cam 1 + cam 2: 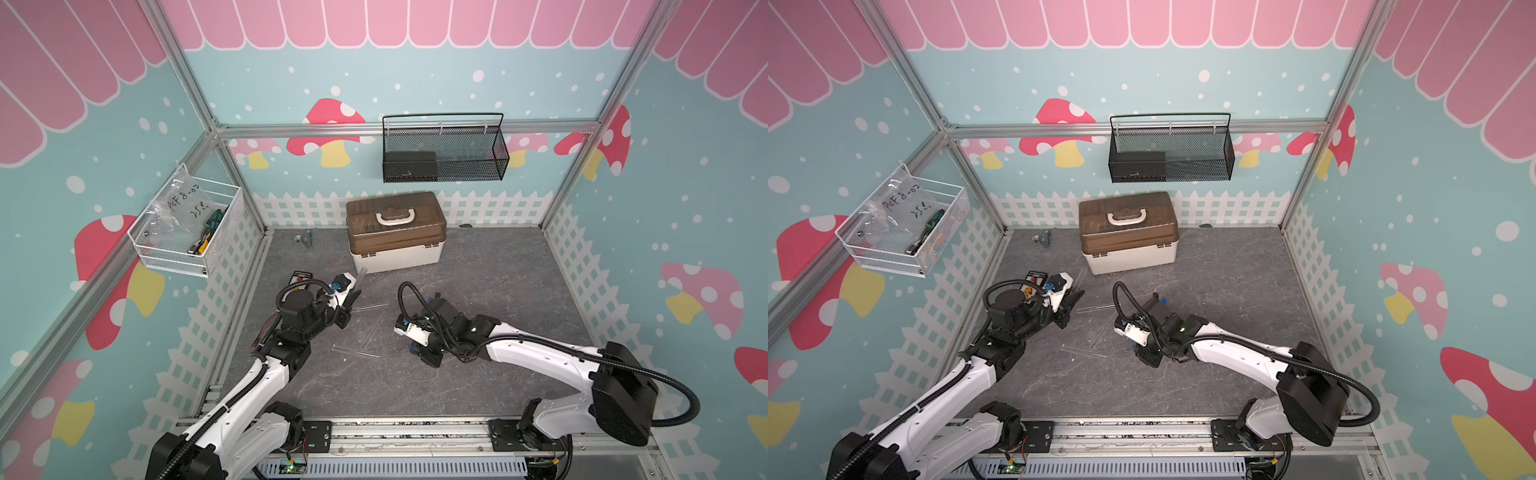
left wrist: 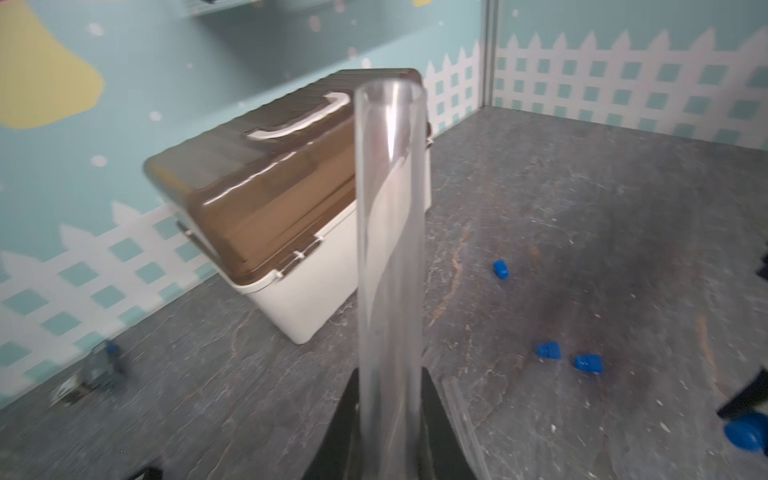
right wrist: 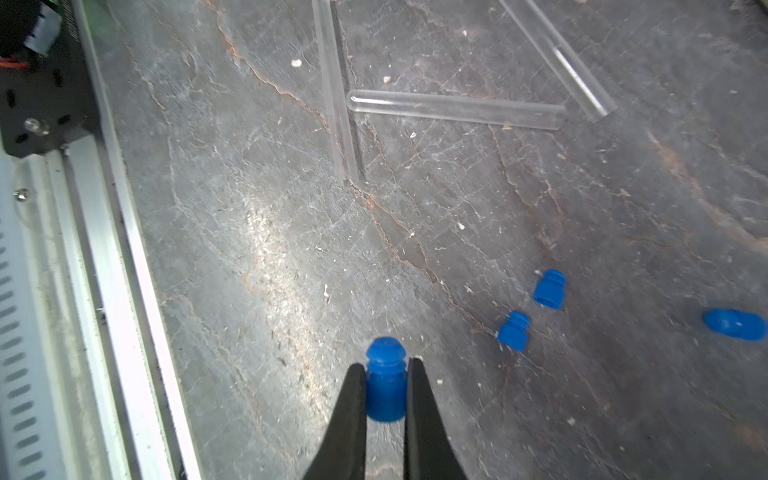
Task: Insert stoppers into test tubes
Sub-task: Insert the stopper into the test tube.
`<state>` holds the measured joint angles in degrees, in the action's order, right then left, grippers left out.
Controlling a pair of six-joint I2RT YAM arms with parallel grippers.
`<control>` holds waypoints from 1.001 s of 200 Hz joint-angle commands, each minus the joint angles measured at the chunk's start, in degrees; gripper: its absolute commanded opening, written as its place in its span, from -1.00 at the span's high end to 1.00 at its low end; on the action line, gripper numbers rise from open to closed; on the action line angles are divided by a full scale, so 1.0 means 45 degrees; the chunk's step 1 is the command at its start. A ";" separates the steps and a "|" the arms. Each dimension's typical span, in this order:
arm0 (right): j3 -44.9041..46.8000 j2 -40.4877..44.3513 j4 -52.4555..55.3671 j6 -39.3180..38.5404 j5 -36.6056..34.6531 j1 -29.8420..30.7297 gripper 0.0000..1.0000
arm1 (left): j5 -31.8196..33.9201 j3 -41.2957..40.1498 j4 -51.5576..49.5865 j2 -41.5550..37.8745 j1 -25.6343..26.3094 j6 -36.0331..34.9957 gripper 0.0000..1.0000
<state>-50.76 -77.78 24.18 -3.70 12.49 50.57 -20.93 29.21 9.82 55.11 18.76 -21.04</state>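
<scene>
While the left gripper [image 2: 390,374] clamps a test tube [image 2: 390,208] and the right gripper [image 3: 386,363] pinches a stopper [image 3: 386,380], none is plugged yet; three spare tubes [image 1: 356,352] lie at its nine o'clock.

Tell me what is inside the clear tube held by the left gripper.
Nothing shows inside the tube: it is see-through, looks empty, and its far end is open. Its lower end is covered by the left gripper, so that part cannot be seen.
</scene>
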 commanded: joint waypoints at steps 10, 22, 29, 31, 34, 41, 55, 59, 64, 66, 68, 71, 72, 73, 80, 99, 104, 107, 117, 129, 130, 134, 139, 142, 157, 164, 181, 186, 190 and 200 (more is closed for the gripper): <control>-0.0280 0.1285 0.1542 -0.0682 0.0667 -0.0270 0.82 | -0.0865 0.0256 -0.0648 0.0623 0.0805 -0.3922 1.00; -0.0574 0.1497 0.2037 -0.1014 0.0512 -0.0319 0.82 | -0.0867 0.0075 -0.0275 0.0852 0.0984 -0.4725 1.00; -0.0804 0.1537 0.2397 -0.1290 0.0461 -0.0319 0.82 | -0.0867 -0.0053 -0.0037 0.0917 0.0989 -0.5154 1.00; -0.0881 0.1541 0.2506 -0.1355 0.0455 -0.0319 0.82 | -0.0855 -0.0111 0.0028 0.0936 0.0987 -0.5258 1.00; -0.0996 0.1544 0.2659 -0.1468 0.0431 -0.0329 0.82 | -0.0867 -0.0176 0.0142 0.0958 0.1082 -0.5427 1.00; -0.1241 0.1523 0.2998 -0.1712 0.0459 -0.0351 0.83 | -0.0876 -0.0371 0.0384 0.0961 0.1396 -0.5801 1.00; -0.1758 0.1418 0.3550 -0.2055 0.0634 -0.0339 0.82 | -0.0811 -0.0764 0.0675 0.0916 0.1609 -0.6594 1.00; -0.1900 0.1374 0.3705 -0.2111 0.0711 -0.0338 0.82 | -0.0733 -0.0874 0.0653 0.0870 0.1704 -0.6872 1.00; -0.2082 0.1302 0.3886 -0.2180 0.0849 -0.0338 0.82 | -0.0576 -0.1019 0.0665 0.0816 0.1857 -0.7227 1.00; -0.2167 0.1267 0.3943 -0.2183 0.0904 -0.0338 0.82 | -0.0494 -0.1100 0.0677 0.0789 0.1937 -0.7383 1.00; -0.2238 0.1224 0.4001 -0.2204 0.0952 -0.0338 0.82 | -0.0415 -0.1164 0.0710 0.0778 0.1995 -0.7500 1.00; -0.2353 0.1168 0.4086 -0.2211 0.1042 -0.0348 0.82 | -0.0260 -0.1267 0.0756 0.0736 0.2106 -0.7674 1.00; -0.2391 0.1150 0.4121 -0.2208 0.1067 -0.0343 0.82 | -0.0217 -0.1301 0.0781 0.0719 0.2132 -0.7740 1.00; -0.2421 0.1131 0.4159 -0.2206 0.1089 -0.0341 0.82 | -0.0185 -0.1338 0.0793 0.0711 0.2165 -0.7812 1.00; -0.2687 0.0965 0.4347 -0.2174 0.1296 -0.0338 0.82 | 0.0087 -0.1512 0.0763 0.0633 0.2381 -0.8223 1.00; -0.3330 0.0595 0.4821 -0.1918 0.1787 -0.0338 0.81 | 0.0742 -0.1637 0.0381 0.0451 0.2897 -0.9071 1.00; -0.3481 0.0492 0.4981 -0.1842 0.1859 -0.0348 0.81 | 0.0843 -0.1674 0.0357 0.0420 0.2988 -0.9187 1.00; -0.3575 0.0446 0.5051 -0.1824 0.1861 -0.0340 0.81 | 0.0901 -0.1702 0.0356 0.0410 0.3029 -0.9267 1.00; -0.3835 0.0289 0.5299 -0.1772 0.1845 -0.0338 0.81 | 0.0988 -0.1726 0.0318 0.0436 0.3151 -0.9506 1.00; -0.4076 0.0149 0.5434 -0.1758 0.1782 -0.0338 0.80 | 0.1055 -0.1707 0.0220 0.0504 0.3270 -0.9658 1.00; -0.4093 0.0132 0.5440 -0.1766 0.1788 -0.0348 0.80 | 0.1056 -0.1697 0.0220 0.0505 0.3271 -0.9659 1.00; -0.4138 0.0095 0.5464 -0.1774 0.1776 -0.0339 0.80 | 0.1067 -0.1670 0.0219 0.0510 0.3302 -0.9677 1.00; -0.4210 0.0053 0.5465 -0.1799 0.1746 -0.0338 0.80 | 0.1057 -0.1659 0.0219 0.0526 0.3310 -0.9676 1.00; -0.4240 0.0042 0.5465 -0.1804 0.1725 -0.0343 0.80 | 0.1040 -0.1649 0.0217 0.0538 0.3325 -0.9680 1.00; -0.4425 -0.0118 0.5466 -0.1850 0.1640 -0.0351 0.80 | 0.0997 -0.1648 0.0135 0.0526 0.3368 -0.9804 1.00; -0.4506 -0.0175 0.5465 -0.1876 0.1648 -0.0339 0.80 | 0.0979 -0.1631 -0.0014 0.0513 0.3403 -0.9884 1.00; -0.4669 -0.0318 0.5466 -0.1926 0.1641 -0.0338 0.80 | 0.0998 -0.1612 -0.0230 0.0507 0.3481 -0.9976 1.00; -0.4691 -0.0354 0.5465 -0.1963 0.1621 -0.0338 0.80 | 0.0980 -0.1611 -0.0230 0.0492 0.3494 -0.9980 1.00; -0.4729 -0.0396 0.5448 -0.1996 0.1586 -0.0341 0.80 | 0.0959 -0.1609 -0.0230 0.0506 0.3504 -0.9992 1.00; -0.4820 -0.0509 0.5428 -0.2047 0.1474 -0.0338 0.80 | 0.0940 -0.1609 -0.0250 0.0526 0.3536 -1.0049 1.00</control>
<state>-70.54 -78.91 47.09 -11.07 18.94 49.36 -16.88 21.98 10.07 58.04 34.13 -63.29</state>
